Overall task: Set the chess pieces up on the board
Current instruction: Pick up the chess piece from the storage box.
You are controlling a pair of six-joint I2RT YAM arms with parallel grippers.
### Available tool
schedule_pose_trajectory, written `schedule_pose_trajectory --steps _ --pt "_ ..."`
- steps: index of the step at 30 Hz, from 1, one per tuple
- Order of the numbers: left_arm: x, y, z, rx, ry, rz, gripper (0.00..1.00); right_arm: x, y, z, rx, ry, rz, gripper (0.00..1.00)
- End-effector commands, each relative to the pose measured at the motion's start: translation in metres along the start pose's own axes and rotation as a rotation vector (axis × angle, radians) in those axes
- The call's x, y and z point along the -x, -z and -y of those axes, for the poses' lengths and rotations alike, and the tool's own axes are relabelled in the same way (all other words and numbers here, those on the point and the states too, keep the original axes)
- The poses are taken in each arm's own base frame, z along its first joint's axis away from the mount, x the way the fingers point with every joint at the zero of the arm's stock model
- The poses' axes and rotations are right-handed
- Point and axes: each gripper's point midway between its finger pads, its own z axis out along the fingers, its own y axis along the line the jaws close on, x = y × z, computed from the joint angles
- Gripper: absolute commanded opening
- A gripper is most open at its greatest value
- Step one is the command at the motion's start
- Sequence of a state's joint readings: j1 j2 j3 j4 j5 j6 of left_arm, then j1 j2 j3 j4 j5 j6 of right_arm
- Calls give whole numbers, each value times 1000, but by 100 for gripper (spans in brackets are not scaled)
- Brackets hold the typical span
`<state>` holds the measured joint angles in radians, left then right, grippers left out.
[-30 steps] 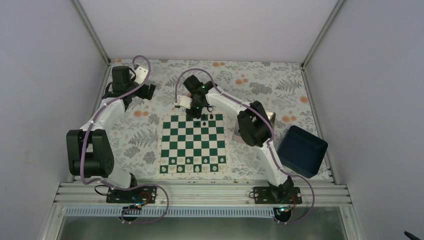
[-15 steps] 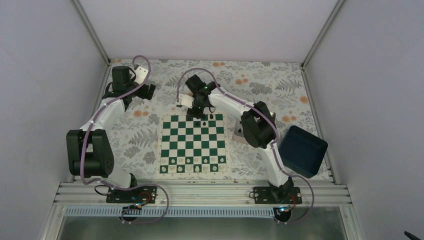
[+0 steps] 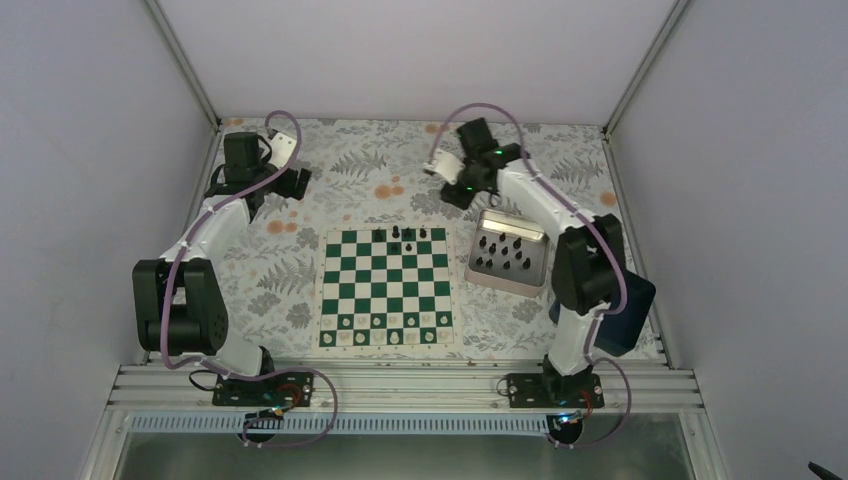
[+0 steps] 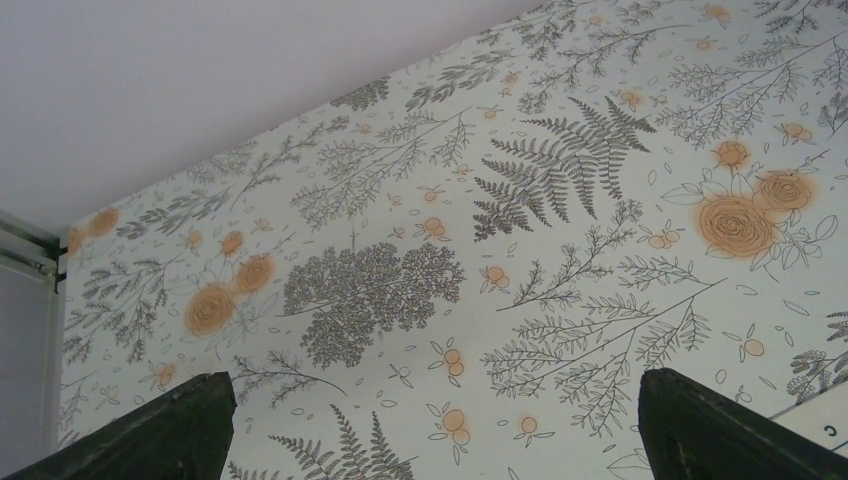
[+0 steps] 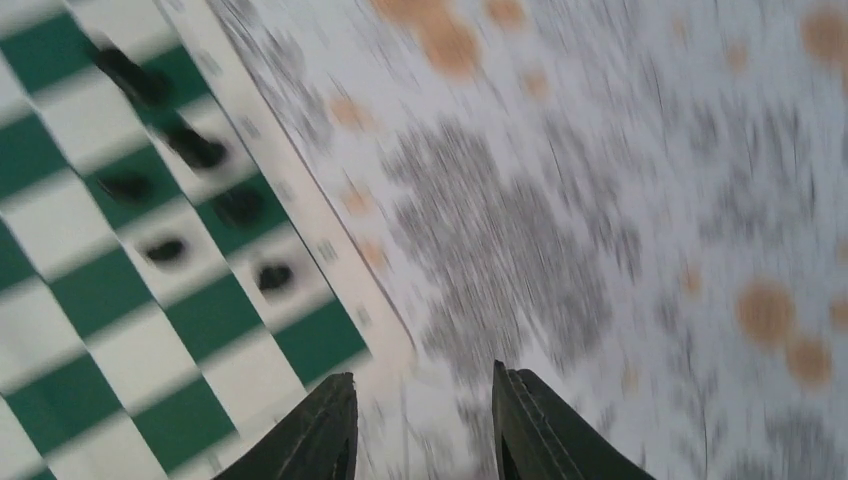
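Note:
The green and white board lies in the middle of the table. Several tiny black chess pieces stand on its far rows; they also show blurred in the right wrist view with the board. More black pieces stand in the silvery tray right of the board. My right gripper is open and empty above the cloth, beyond the tray's far left corner; its fingers show a gap. My left gripper is wide open and empty at the far left, fingers apart over the floral cloth.
Small white pieces stand on the board's near row. A dark blue box sits at the right, partly behind my right arm. The cell's frame posts and walls close in the table at the back and sides.
My right gripper has left the board's far edge and swung right and farther back, towards the tray. The tray is now uncovered. The left arm has not moved.

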<state>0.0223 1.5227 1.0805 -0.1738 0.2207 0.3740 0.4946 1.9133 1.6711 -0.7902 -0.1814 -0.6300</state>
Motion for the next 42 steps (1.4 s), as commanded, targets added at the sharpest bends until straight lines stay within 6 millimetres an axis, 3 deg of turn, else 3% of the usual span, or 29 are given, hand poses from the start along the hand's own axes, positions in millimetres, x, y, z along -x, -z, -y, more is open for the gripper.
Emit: schedule_pose_trajectory --steps 1,5,11,28,37,42 --pt "4 4 -1 4 -3 24 100 -73 18 31 -54 -157 -73 37" --pt "3 2 -1 -1 -1 19 100 -113 27 32 -69 -223 -100 35" --pt "3 0 0 -12 1 18 100 -146 13 14 -32 -253 -157 35" --pt "-2 -3 0 -11 2 2 100 -165 -14 -20 118 -262 -200 36" --pt "-4 -3 0 -7 1 -1 100 -174 -30 -21 125 -265 -220 33" --pt "-4 -3 0 -8 1 -1 100 -178 -37 -20 118 -268 -227 26"
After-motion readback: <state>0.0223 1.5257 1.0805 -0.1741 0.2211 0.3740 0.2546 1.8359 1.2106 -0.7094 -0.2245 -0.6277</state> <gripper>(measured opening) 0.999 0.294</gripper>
